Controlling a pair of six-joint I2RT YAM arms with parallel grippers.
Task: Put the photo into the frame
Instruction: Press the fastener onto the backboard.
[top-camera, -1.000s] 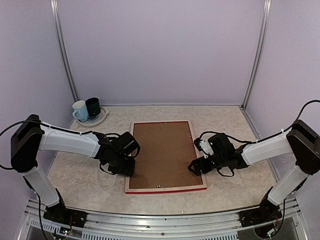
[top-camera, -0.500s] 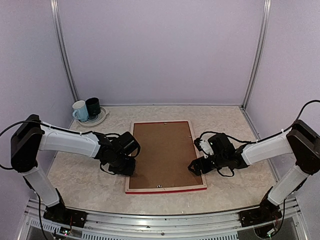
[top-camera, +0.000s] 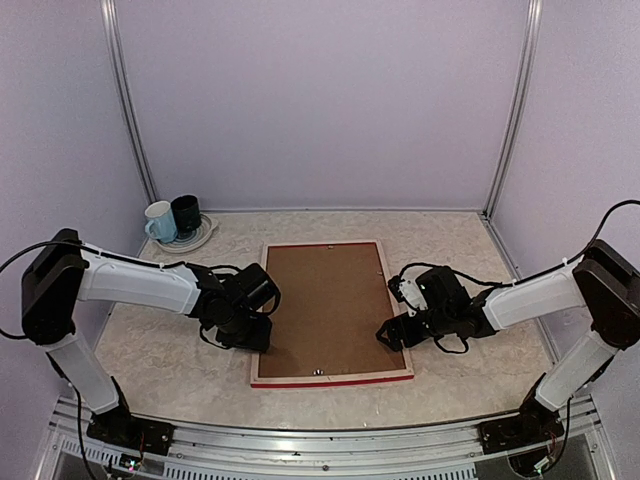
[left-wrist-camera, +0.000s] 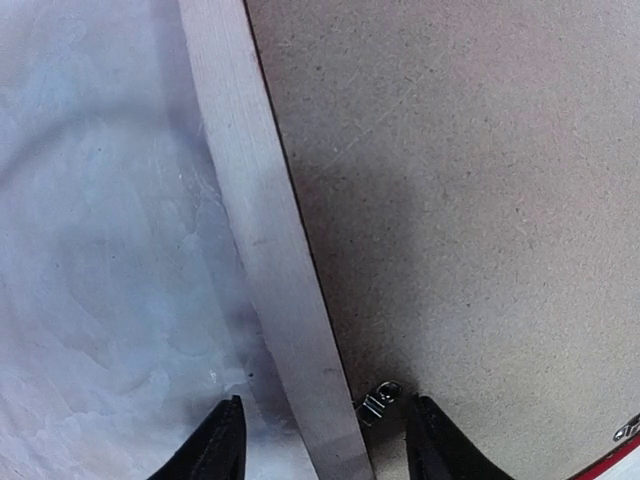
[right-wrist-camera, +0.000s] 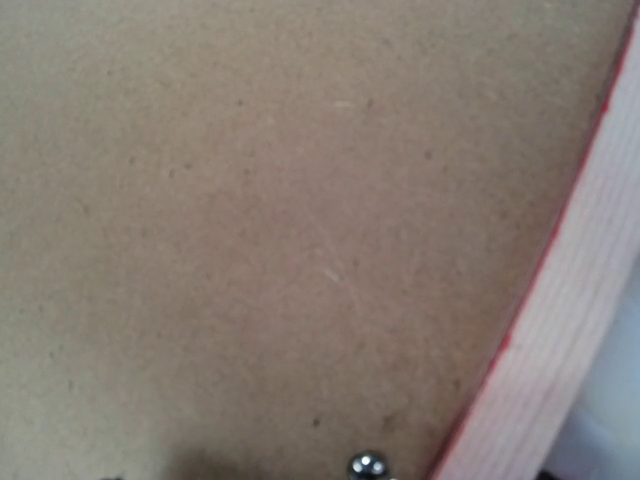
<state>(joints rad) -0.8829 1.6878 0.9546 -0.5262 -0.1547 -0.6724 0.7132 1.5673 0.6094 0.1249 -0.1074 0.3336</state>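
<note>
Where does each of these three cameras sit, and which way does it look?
Top external: above and behind the arms, looking down at the marbled table; both white arms show, left claw and right claw at the large wooden picture frame.
Left wrist: on the left arm, looking down; its black fingertips straddle the frame's pale rail.
Right wrist: close above the flat brown backing board; no claw shows.
Shared: both wrist views show board and frame rail.

Pale marbled table (top-camera: 170, 370), frame (top-camera: 340, 377) flat mid-table, plate (top-camera: 206, 237) far left.
</note>
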